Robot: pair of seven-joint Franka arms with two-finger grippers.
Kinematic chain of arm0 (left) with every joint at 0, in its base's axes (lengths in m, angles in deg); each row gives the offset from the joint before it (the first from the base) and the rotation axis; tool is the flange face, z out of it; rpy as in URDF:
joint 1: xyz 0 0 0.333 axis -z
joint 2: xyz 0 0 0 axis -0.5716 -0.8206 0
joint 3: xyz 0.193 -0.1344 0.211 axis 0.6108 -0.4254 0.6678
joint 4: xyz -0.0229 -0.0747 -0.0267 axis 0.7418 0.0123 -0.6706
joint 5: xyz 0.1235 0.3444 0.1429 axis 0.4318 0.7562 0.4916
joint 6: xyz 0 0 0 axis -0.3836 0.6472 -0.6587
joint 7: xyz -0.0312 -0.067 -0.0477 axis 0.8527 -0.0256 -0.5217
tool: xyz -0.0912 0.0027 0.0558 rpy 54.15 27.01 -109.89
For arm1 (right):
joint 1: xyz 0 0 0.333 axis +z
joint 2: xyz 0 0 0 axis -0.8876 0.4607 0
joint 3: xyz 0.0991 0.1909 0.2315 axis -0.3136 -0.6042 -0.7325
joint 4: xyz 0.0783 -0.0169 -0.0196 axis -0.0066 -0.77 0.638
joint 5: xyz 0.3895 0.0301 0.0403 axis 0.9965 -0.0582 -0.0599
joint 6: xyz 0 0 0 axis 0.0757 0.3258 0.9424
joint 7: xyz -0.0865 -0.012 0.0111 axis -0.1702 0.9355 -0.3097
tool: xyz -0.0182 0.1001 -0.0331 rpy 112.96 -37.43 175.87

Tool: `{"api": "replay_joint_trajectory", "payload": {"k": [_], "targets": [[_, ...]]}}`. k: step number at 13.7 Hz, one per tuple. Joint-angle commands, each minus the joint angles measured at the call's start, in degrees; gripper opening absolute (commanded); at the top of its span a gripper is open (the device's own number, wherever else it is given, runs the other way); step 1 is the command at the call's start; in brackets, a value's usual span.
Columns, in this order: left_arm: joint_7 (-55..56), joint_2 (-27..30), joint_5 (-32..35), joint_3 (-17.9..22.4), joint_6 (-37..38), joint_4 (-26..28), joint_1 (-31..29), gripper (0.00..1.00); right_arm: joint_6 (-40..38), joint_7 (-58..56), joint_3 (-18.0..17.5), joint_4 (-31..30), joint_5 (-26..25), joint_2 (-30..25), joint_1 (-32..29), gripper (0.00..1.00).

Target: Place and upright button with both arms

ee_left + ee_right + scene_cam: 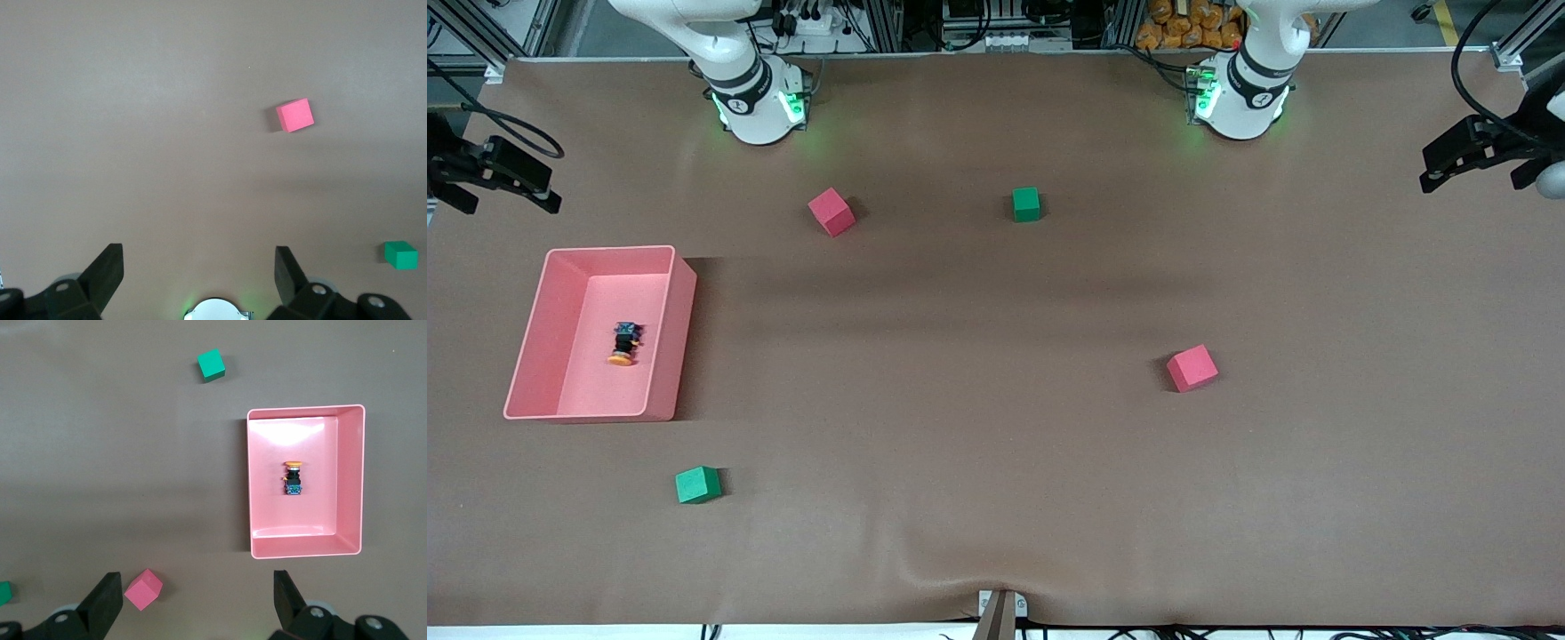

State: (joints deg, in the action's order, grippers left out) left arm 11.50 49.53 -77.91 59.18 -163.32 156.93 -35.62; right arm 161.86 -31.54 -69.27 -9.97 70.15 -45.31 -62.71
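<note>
The button (623, 343) lies on its side on the floor of a pink tray (527, 338) that sits at the right arm's end of the bench (996, 462). Its orange cap points toward the front camera and its bluish end toward the robots' bases. It touches none of the tray's walls.

The right gripper (199, 597) hangs high over the bench with its fingers (107, 597) spread wide and nothing between them. In the right wrist view the tray and the button lie well apart from it, far below and off to one side of the gap between the fingers. A pink cube (143, 589) lies close under that gap, and a green cube (211, 365) rests on the bench near the tray.

The left gripper (199, 275) also hangs high with its fingers (108, 272) wide apart and empty, over bare bench at the left arm's end, a long way from the button. Below it are another pink cube (295, 115) and another green cube (401, 255).

In the front view both grippers are visible; the two lit bases and lower arm links show along the top edge.
</note>
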Motion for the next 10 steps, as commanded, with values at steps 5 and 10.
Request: {"api": "replay_joint_trajectory", "payload": {"k": [5, 10], "targets": [[-0.9, 0.3, 0.8, -0.6, 0.8, -0.2, -0.2, 1.0, 3.6, -0.1, 0.0, 2.3, -0.5, 7.4, -4.3, 1.0], [-0.8, -0.2, 0.4, -0.4, 0.7, -0.2, -0.2, 1.0, 5.9, -0.5, 0.0, 1.3, -0.5, 15.0, -9.3, 1.0]]}}
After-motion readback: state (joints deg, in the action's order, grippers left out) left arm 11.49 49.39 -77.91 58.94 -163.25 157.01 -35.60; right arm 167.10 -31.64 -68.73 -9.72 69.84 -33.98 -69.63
